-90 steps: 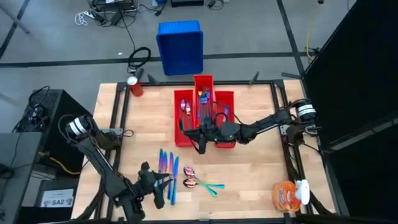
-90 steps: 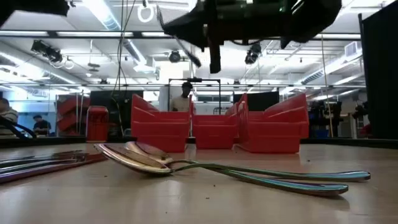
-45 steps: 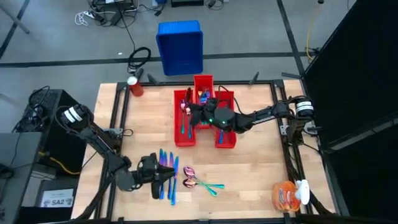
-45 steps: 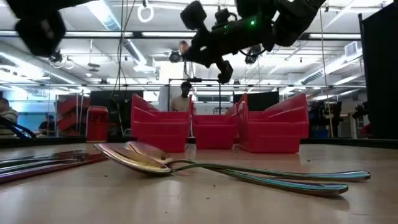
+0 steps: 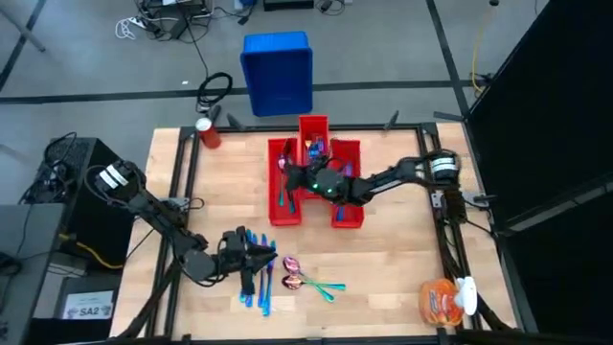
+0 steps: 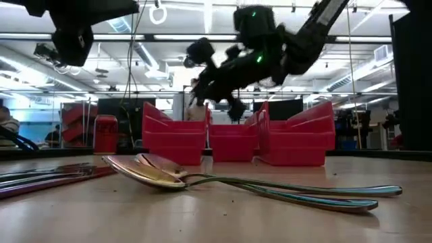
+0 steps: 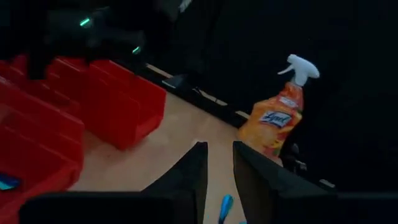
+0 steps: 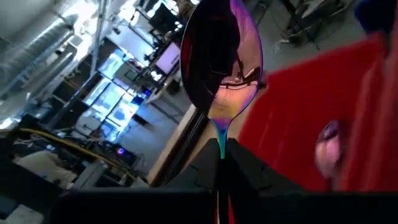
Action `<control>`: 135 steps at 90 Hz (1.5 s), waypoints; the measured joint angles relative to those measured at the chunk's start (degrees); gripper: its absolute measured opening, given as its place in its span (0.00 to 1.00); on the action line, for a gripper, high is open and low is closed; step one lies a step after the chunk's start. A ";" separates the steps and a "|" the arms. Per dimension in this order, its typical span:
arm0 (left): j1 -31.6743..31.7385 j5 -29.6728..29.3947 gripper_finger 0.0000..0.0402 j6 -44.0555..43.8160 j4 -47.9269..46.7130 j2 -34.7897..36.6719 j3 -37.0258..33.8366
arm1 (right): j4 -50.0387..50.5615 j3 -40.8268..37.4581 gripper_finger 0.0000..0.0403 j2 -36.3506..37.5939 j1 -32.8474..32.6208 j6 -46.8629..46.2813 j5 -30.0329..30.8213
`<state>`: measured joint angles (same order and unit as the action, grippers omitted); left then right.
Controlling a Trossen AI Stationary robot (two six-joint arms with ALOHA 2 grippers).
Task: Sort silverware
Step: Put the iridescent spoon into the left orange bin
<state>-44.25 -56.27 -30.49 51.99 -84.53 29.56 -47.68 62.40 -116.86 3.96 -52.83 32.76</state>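
Note:
In the right wrist view, a purple-pink iridescent spoon [image 8: 221, 62] sticks out ahead of my right gripper [image 8: 219, 163], which is shut on it. In the high view, that gripper [image 5: 300, 178] hovers over the left red bin [image 5: 281, 206], where another spoon [image 5: 284, 164] lies. Blue pieces lie in the middle bin [image 5: 313, 149]. Several blue-purple knives [image 5: 265, 287] lie side by side on the table near its front edge, with two spoons to their right. My left gripper [image 5: 261, 257] hangs over the knives, slightly open, pointing toward the table's right. My right gripper pinches the spoon's handle just behind the bowl [image 8: 221, 148] between its two fingers. The fingers lie along the handle, so the bowl [image 8: 221, 50] juts out past the fingertips. The spoon is lifted clear, above the red bins.
Three long red bins [image 5: 347, 213] stand side by side at mid-table. A red can [image 5: 208, 132] is at the far left corner, an orange spray bottle [image 5: 443, 299] at the near right corner. A blue crate [image 5: 278, 72] sits on the floor beyond the table.
My right gripper has carried the spoon from the bins' near end toward the far and left, over the left bin, sinking lower. My left gripper has moved from the table's near edge toward the right and far side, over the knives.

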 joint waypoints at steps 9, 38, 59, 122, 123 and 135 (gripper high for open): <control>-0.36 2.22 0.15 -0.41 -0.06 0.00 0.00 | -0.92 2.52 0.00 -2.18 0.12 1.42 0.30; -0.52 3.59 0.15 -1.45 -0.75 0.00 0.02 | 2.66 3.99 0.02 -1.94 1.12 7.70 0.34; -0.52 4.96 0.15 -2.79 -0.77 -0.02 0.02 | 2.83 3.99 0.18 -1.80 1.16 10.34 0.10; -1.95 5.81 0.15 -1.40 -0.83 -0.02 0.02 | 7.94 3.95 0.38 17.37 -3.31 35.81 -33.75; -1.97 5.84 0.15 -1.32 -0.83 -0.02 0.02 | 8.66 3.95 0.37 17.81 -3.72 36.09 -34.10; -1.99 5.84 0.15 -0.72 -0.75 -0.02 0.02 | 17.09 3.97 0.33 22.21 -9.06 40.03 -35.22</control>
<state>-46.24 -50.43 -31.21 51.24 -84.55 29.58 -30.59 66.37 -94.65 -5.10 -12.80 -2.46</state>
